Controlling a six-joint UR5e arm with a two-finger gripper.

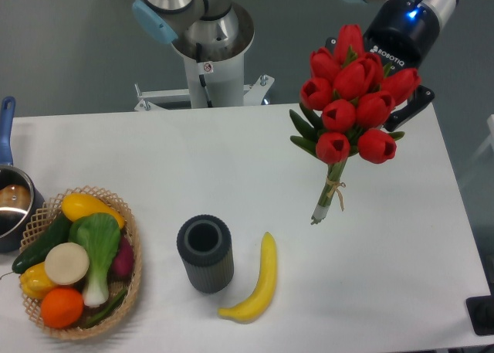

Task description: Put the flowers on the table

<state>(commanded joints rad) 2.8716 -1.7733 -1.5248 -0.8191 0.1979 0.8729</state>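
The flowers (355, 98) are a bunch of red tulips with green leaves and stems tied with tan string (334, 186). They hang tilted over the right part of the white table (231, 152), blossoms up and stem ends down and to the left. I cannot tell whether the stem tips touch the tabletop. My gripper (376, 76) is behind the blossoms at the upper right. One black finger (411, 107) shows on the right side of the bunch, and the rest is hidden by the tulips. It appears shut on the flowers.
A dark grey ribbed cylinder vase (205, 253) stands front centre with a yellow banana (258, 282) beside it. A wicker basket (133, 280) of vegetables and fruit sits front left, and a pot with a blue handle (9, 202) is at the left edge. The robot base (207, 48) is at the back.
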